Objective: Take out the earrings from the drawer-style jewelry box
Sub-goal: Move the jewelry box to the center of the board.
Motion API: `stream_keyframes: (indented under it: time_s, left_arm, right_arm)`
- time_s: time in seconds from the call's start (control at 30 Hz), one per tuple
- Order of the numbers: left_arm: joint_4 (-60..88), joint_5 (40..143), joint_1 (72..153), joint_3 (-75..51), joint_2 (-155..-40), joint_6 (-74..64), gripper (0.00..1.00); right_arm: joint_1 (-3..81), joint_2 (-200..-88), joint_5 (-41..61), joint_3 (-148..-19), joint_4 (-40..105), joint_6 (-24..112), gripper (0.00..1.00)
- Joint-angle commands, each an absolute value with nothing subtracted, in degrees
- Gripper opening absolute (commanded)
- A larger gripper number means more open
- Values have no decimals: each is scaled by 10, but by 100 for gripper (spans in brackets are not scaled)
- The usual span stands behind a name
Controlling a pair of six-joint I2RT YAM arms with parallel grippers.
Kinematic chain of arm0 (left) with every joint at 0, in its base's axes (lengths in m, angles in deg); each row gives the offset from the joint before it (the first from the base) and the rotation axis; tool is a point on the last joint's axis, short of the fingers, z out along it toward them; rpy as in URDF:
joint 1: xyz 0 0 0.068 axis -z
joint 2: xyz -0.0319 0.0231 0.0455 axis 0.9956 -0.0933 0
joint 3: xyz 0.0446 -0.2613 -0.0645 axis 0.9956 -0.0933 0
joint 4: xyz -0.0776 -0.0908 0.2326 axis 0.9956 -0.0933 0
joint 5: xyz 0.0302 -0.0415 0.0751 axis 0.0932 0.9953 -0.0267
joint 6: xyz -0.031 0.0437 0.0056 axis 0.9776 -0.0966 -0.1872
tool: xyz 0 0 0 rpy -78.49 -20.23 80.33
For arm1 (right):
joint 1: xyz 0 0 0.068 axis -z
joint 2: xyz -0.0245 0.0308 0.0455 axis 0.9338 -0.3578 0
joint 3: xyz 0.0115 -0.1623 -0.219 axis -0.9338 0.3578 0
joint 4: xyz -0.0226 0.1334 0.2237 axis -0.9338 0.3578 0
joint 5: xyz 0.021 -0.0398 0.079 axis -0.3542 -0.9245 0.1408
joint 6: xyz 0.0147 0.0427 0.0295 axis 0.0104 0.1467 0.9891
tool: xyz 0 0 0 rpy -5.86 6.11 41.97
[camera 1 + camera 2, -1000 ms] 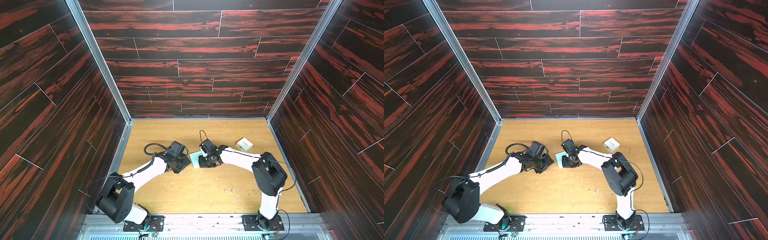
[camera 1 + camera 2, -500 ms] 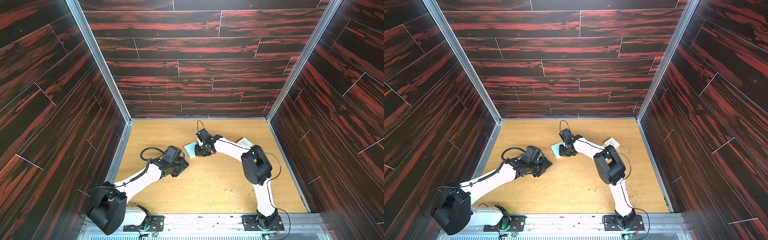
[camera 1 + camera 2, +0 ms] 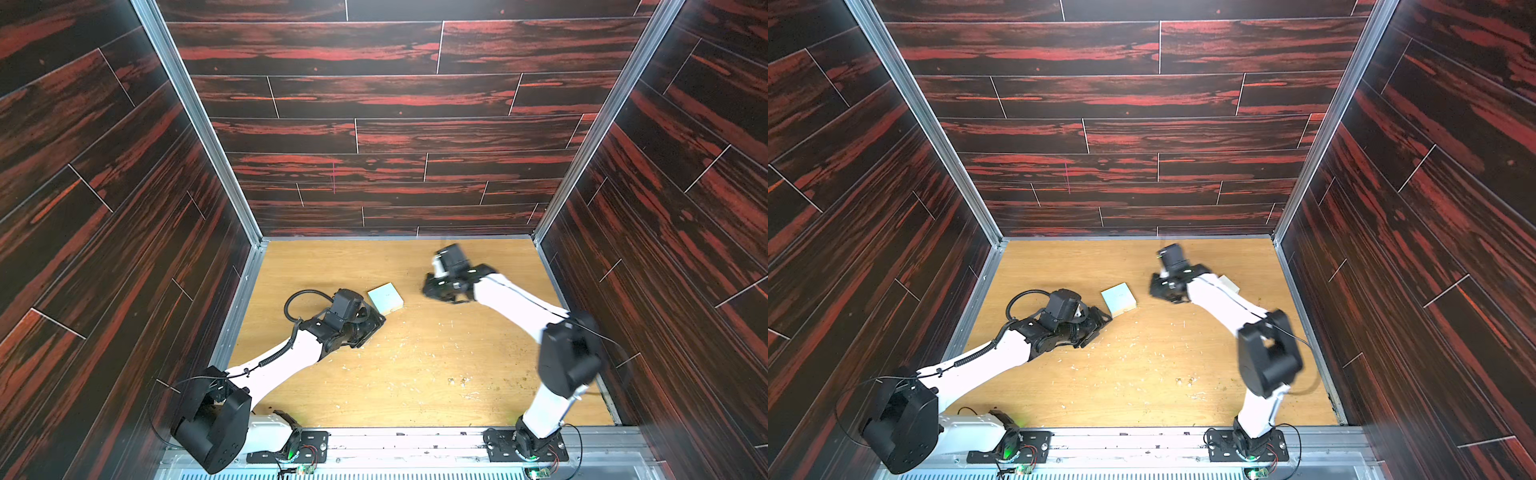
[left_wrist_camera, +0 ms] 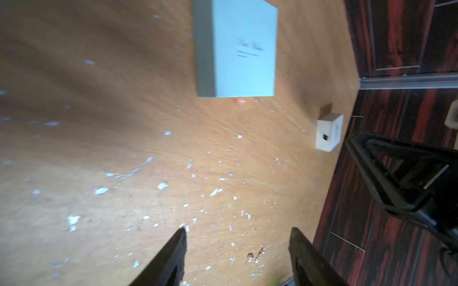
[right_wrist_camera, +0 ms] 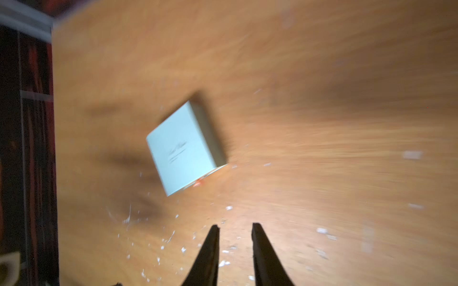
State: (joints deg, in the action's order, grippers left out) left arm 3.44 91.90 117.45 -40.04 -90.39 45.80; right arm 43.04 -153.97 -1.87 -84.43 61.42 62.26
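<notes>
A pale blue jewelry box (image 3: 385,298) (image 3: 1119,300) lies flat on the wooden table, left of centre, with a small orange tab at one edge (image 5: 199,183). My left gripper (image 3: 374,322) (image 4: 238,232) stands open and empty just in front of the jewelry box (image 4: 245,49). My right gripper (image 3: 430,289) (image 5: 235,225) hovers to the right of the box (image 5: 183,151), apart from it, jaws slightly open with nothing between them. Two tiny gold earrings (image 4: 255,255) (image 3: 457,380) (image 3: 1185,380) lie loose on the table toward the front right.
A small white box (image 4: 329,135) (image 3: 1228,282) with a black tab sits by the right wall, partly behind my right arm. White flecks are scattered over the table (image 3: 415,353). Dark wood-pattern walls close in three sides.
My right gripper carried the pale blue box toward the back, let go of it and drew off to the right, jaws parting. My left gripper stayed close to the box and opened wider.
</notes>
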Motion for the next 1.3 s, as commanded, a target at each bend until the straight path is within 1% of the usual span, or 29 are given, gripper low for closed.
stream_keyframes:
  time_s: [0.0,0.1,0.23,0.33,0.43,0.53,0.63,0.93,1.03,1.27]
  left_arm:
    - [112,917,1187,-409,-902,455,70]
    - [165,908,1193,-420,-907,469,72]
    - [182,919,1194,-408,-934,475,72]
    - [184,927,1194,-395,-949,474,72]
    - [179,930,1194,-385,-956,471,72]
    - [166,934,1194,-376,-960,463,72]
    - [155,934,1192,-371,-959,452,72]
    - [141,905,1188,-392,-933,446,72]
    - [144,898,1187,-402,-924,451,72]
    - [162,894,1187,-416,-923,461,73]
  right_arm:
    - [495,-1494,-26,-797,612,644,30]
    - [577,-1474,-16,-777,594,666,32]
    - [668,-1499,17,-787,570,693,32]
    - [708,-1537,24,-818,565,688,32]
    - [736,-1583,53,-856,562,676,32]
    - [754,-1616,70,-881,556,666,32]
    - [773,-1649,110,-903,545,662,32]
    - [795,-1739,125,-978,593,628,32]
    - [797,-1777,133,-1022,637,605,32]
    - [798,-1808,157,-1049,658,587,32]
